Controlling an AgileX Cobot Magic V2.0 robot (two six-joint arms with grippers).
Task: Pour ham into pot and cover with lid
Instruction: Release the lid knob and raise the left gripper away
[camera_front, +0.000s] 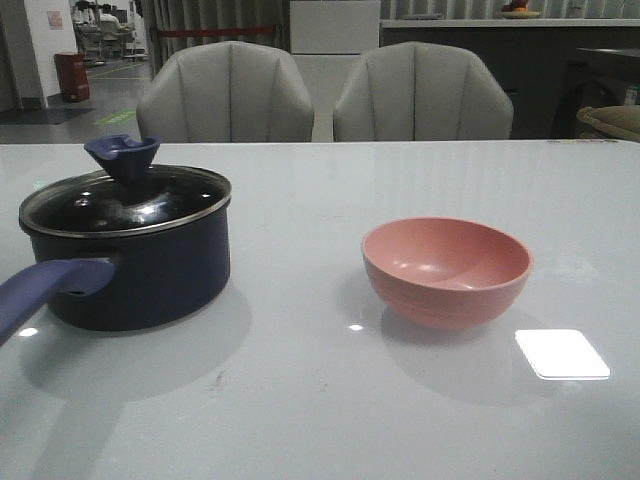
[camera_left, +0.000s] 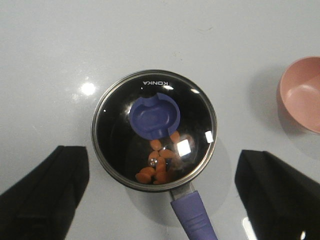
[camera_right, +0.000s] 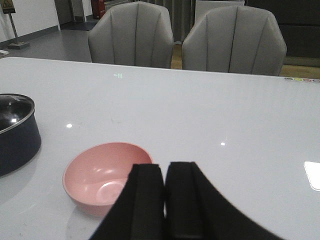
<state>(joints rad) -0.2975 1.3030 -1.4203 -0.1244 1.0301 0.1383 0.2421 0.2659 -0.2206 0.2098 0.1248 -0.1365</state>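
Evidently the lid is seated on the pot, ham inside, below the wide-spread left gripper; right gripper is pressed closed, empty; only retreat is judged outstanding.

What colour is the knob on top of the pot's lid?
Purple-blue. The knob sits on the glass lid of the pot; the left wrist view shows it best, from above.

A pink bowl sits on the white table before two grey chairs.

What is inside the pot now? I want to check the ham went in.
Through the glass lid, orange ham bits lie in the pot. The knob covers part of the floor.
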